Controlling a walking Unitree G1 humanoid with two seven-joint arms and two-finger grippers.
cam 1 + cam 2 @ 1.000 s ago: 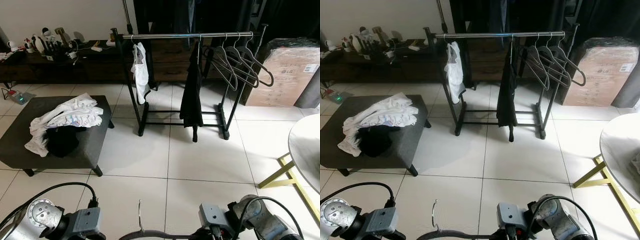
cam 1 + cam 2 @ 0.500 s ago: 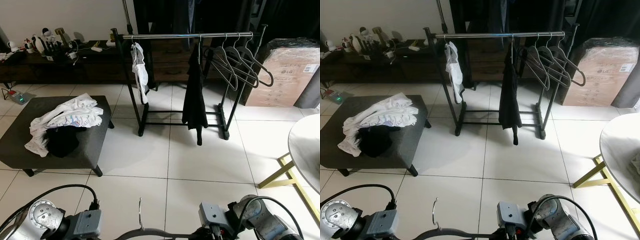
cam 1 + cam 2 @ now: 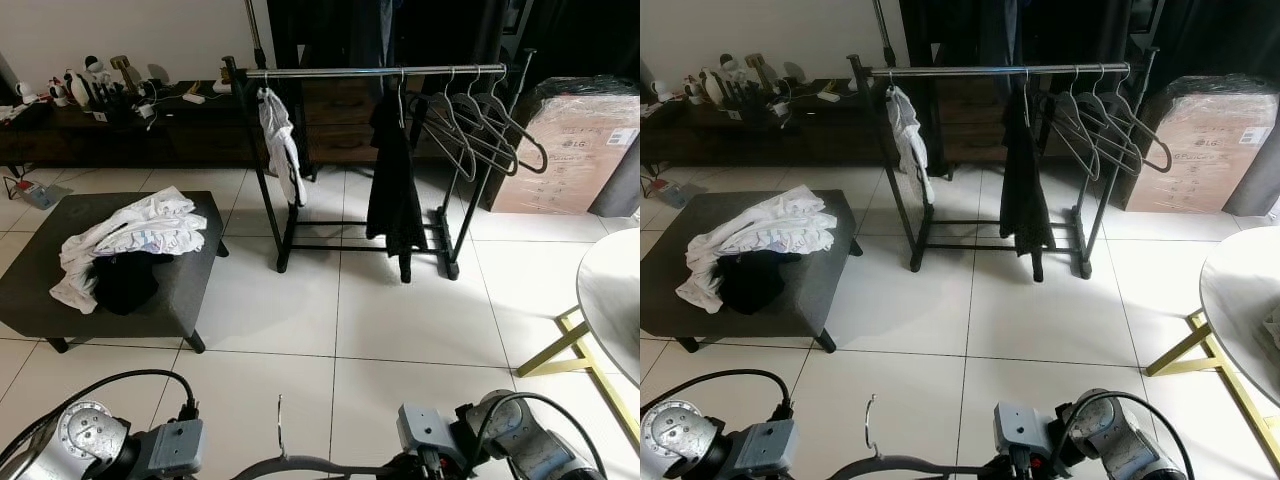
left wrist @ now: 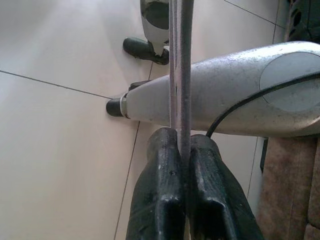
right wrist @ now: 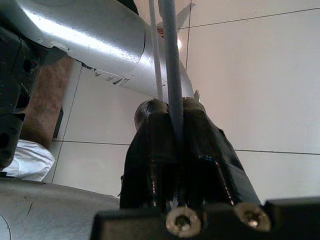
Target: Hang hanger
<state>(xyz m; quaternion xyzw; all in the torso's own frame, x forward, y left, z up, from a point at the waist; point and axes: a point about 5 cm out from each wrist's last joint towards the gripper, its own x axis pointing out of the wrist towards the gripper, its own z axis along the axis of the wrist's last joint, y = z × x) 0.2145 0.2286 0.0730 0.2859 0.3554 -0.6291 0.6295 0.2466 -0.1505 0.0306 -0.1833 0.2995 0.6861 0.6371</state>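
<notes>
Both pincers are clamped tight on the hanger [image 3: 910,462] down low at 6 o'clock: left pincer [image 4: 181,150] and right pincer [image 5: 172,117] each pinch its thin grey bar, rack [image 3: 380,72] way off at 12.

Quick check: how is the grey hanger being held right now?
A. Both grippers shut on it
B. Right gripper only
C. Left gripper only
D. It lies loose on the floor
A: the left gripper and the right gripper are each clamped on the hanger.
</notes>
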